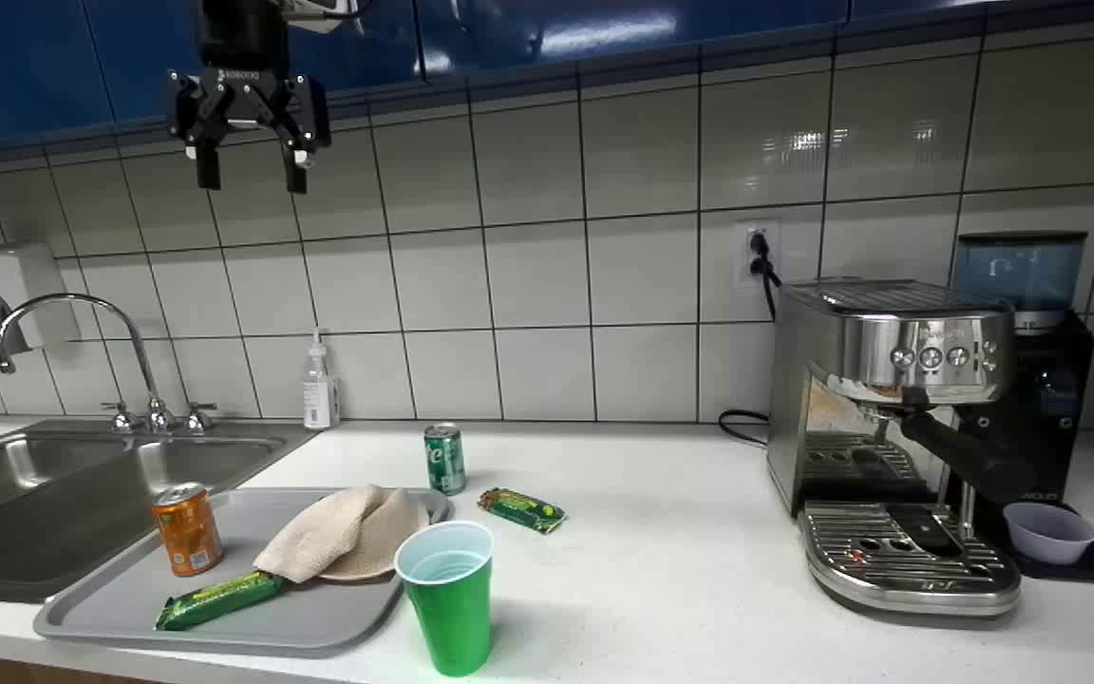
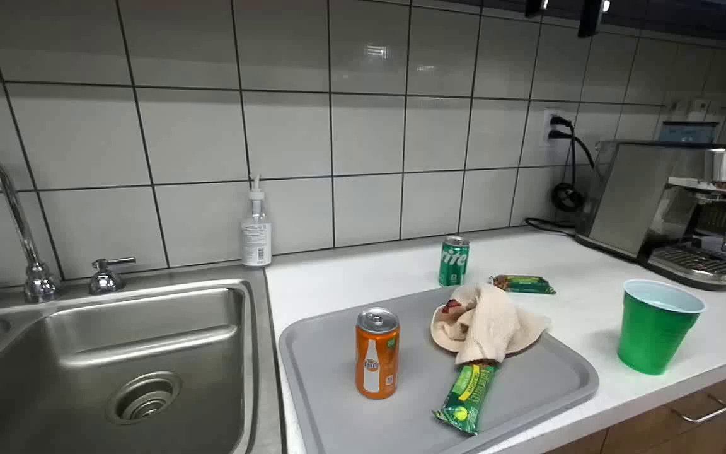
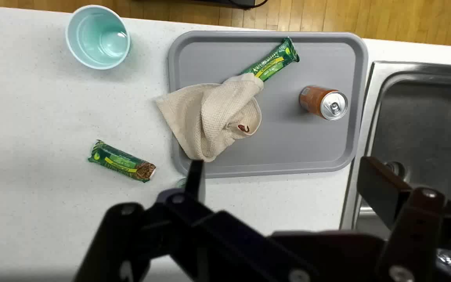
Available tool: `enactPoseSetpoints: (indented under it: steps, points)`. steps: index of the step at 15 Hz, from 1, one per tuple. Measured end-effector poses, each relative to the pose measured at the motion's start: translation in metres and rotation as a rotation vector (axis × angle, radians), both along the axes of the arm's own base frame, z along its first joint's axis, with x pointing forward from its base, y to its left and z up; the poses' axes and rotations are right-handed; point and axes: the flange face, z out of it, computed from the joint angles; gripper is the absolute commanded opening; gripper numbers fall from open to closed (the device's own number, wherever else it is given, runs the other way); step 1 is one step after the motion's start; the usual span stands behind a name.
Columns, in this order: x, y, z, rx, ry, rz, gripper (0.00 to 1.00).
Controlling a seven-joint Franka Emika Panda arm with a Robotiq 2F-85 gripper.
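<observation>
Overhead, the gripper (image 1: 253,179) hangs with its jaws spread wide and nothing between them, so it is released and well above everything it might touch. Below it, the grey tray (image 3: 303,152) lies on the white counter (image 1: 642,532), its raised rim likely serving to keep the load together. On the tray, the beige cloth (image 3: 217,113) rests in loose folds, a corner overhanging the rim; whether something underneath gives it shape, I cannot tell. Its end covers part of a green-wrapped bar (image 3: 272,64), which lies flat and slantwise, perhaps lightly pinned by that weight. The orange can (image 2: 378,362) stands upright on its base toward the sink side, apart from the cloth.

Off the tray, the green can (image 2: 454,265) stands upright just beside the tray's corner, and near it a loose bar (image 3: 118,160) lies on its broad face, presumably steady that way. The green cup (image 1: 452,608) stands mouth up near the counter's front edge, on its narrow base. Farther off, beside the sink (image 2: 180,328), the pump bottle (image 1: 322,385) sits against the wall, probably for washing hands. The espresso machine (image 1: 917,332) stands near the outlet (image 1: 746,275), apparently for its power.
</observation>
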Motion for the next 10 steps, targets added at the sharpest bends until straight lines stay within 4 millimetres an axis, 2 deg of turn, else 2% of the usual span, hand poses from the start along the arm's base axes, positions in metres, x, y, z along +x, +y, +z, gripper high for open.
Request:
enactPoseSetpoints:
  steps: [10]
  points:
    - [0.0005,0.0057,0.0000,-0.006,-0.009,0.011,1.00]
